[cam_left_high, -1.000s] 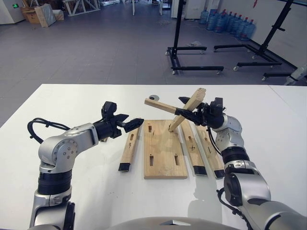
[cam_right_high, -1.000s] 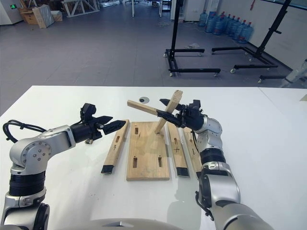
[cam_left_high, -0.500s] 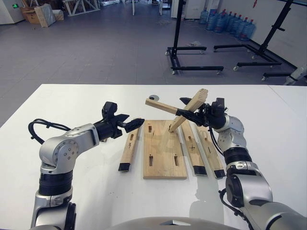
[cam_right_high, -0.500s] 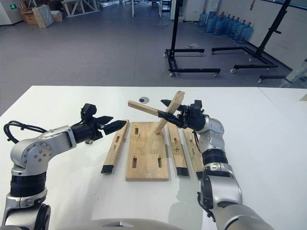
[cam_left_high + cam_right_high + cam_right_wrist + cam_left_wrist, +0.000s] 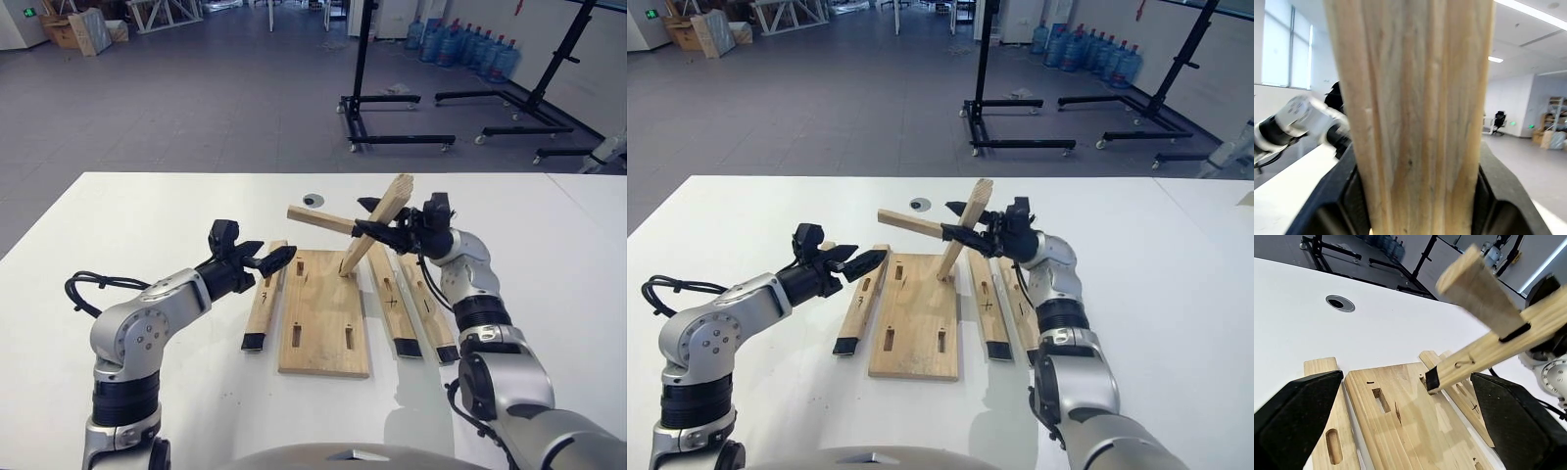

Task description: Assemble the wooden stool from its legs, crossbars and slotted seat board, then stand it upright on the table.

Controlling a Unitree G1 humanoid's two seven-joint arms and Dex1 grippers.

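The slotted seat board (image 5: 325, 311) lies flat mid-table. My right gripper (image 5: 377, 227) is shut on a tilted wooden leg (image 5: 384, 213) whose black-tipped foot rests near the board's far right corner. A crossbar (image 5: 318, 219) sticks out of that leg toward the left. In the right wrist view the leg (image 5: 1415, 117) sits between the fingers (image 5: 1337, 196). One leg (image 5: 265, 299) lies left of the board, and two legs (image 5: 394, 304) (image 5: 429, 308) lie to its right. My left gripper (image 5: 272, 260) hovers open over the far end of the left leg (image 5: 1327, 431).
A small round hole (image 5: 313, 200) is set in the white table (image 5: 147, 211) behind the parts. Black metal stands (image 5: 397, 108) and water bottles are on the floor beyond the table. Bare tabletop extends on both sides of the parts.
The seat board has slid slightly toward me and to the left and now lies a little skewed. The held leg shifted a little left with it. My left arm has lowered slightly.
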